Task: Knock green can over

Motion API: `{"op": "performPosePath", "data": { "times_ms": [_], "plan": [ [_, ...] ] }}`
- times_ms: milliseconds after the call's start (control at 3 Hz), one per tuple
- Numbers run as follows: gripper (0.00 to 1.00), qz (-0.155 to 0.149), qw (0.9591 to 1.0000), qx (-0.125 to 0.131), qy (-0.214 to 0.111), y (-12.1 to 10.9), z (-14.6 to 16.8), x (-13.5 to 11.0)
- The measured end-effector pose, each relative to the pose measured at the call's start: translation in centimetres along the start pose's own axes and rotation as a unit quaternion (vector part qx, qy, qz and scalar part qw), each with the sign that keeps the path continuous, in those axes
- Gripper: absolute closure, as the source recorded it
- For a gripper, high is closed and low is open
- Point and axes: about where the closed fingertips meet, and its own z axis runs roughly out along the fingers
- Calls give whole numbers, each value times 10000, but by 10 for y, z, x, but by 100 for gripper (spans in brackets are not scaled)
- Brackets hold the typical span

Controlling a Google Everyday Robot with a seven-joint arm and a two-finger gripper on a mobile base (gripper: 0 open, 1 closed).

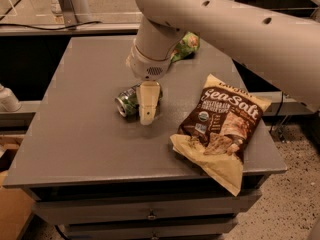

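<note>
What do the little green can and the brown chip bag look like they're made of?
The green can, on its side partly behind the tool, looks like thin metal: shiny silver end, glossy printed wall. The brown chip bag looks like soft plastic or foil film: creased, with a sealed edge.

One can, two bags, one tool

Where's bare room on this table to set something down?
Bare: the table along its left side and front-left, up to the green can. Crowded: centre, gripper over the can; front right, chip bag; back, snack bag.
</note>
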Motion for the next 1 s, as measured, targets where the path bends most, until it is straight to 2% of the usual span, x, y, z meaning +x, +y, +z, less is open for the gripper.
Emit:
{"op": "performPosePath", "data": {
  "times_ms": [333,667,1000],
  "plan": [
    [0,384,9989,74,-244,-2,-5,10],
    [0,1079,9919,261,-622,-7,-14,34],
    [0,1882,9753,558,-1013,-13,-32,66]
  ]
}}
